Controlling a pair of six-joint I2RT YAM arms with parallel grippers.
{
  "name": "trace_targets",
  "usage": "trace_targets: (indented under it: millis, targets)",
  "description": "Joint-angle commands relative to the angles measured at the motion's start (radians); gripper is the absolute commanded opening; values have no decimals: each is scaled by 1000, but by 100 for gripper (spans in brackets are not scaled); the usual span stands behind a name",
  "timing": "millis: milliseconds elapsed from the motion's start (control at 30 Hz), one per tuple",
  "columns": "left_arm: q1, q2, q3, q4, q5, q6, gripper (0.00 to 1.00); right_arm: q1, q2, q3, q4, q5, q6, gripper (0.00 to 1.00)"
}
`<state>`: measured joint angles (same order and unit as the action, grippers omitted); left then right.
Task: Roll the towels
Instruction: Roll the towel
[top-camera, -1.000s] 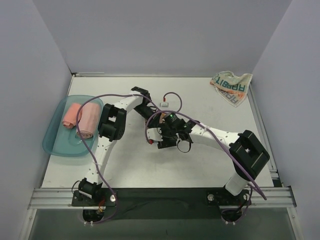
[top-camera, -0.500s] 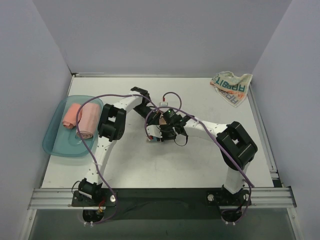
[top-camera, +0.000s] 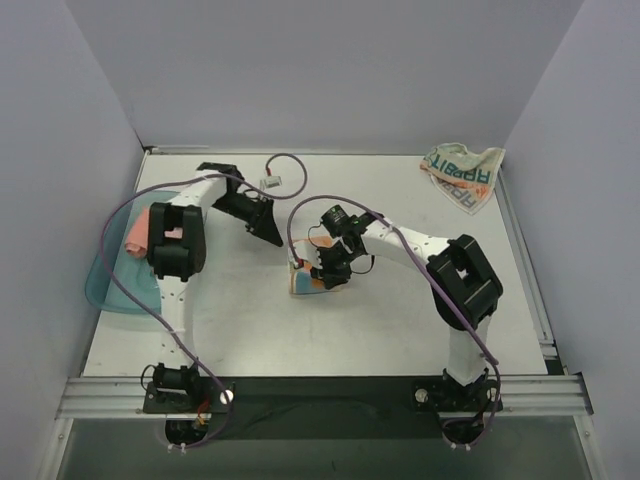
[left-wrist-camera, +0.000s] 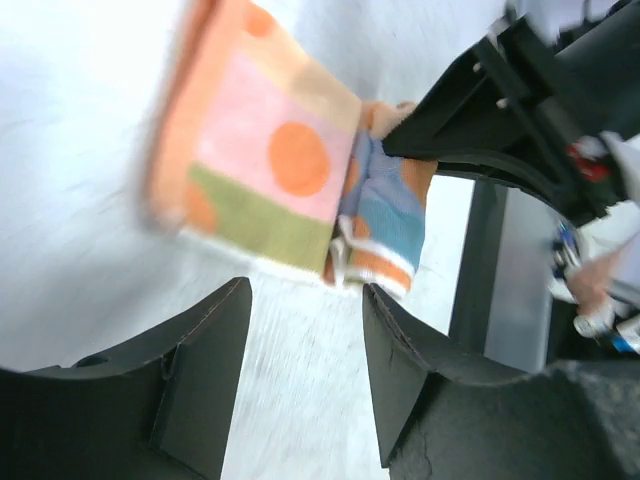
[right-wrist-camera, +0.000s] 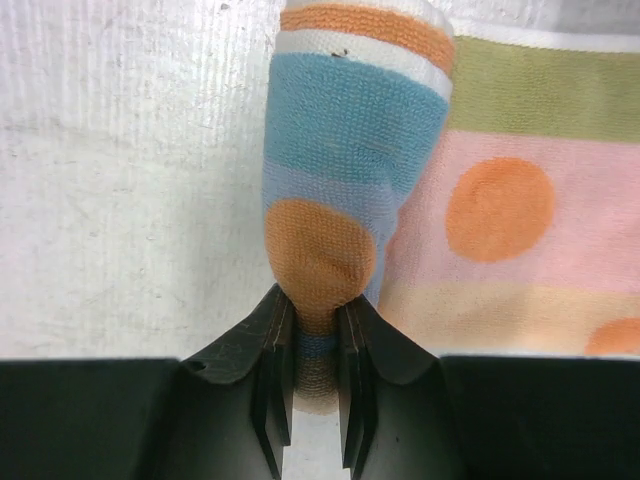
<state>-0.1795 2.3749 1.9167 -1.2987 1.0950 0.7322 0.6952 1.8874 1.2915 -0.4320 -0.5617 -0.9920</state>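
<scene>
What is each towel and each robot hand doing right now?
left hand: open, holding nothing
right hand: shut on the striped towel
striped towel: partly rolled, rolled end pinched, the rest flat on the table
RABBIT towel: crumpled, not rolled, at the far right corner
pink towel: rolled, lying in the teal tray
teal tray: holding the rolled towel, partly hidden by the left arm
</scene>
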Motion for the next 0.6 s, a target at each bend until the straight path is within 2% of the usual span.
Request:
trace_targets:
  millis: [0, 133, 233, 300, 433, 467, 567]
  targets:
    - [98, -193, 32, 116, 32, -98, 59, -19, 78, 115, -227, -98, 70, 0]
    - [241, -337, -45, 274, 48, -203, 59, -52, 185, 248, -379, -171, 136, 0]
    - [281, -489, -170, 422, 7, -243, 59, -69, 270, 365, -486, -248, 158, 0]
    - [287, -627, -257, 531, -52, -208, 61, -82, 324, 432, -559, -303, 154, 0]
    - [200, -839, -589, 683, -191, -105, 66, -94, 464, 584, -704, -365, 164, 0]
    - [119, -871, -646, 711, -219, -73, 67, -94, 487, 606, -729, -372, 161, 0]
    - [0, -971, -825, 772, -328, 36, 70, -97, 562, 676, -803, -403, 159, 0]
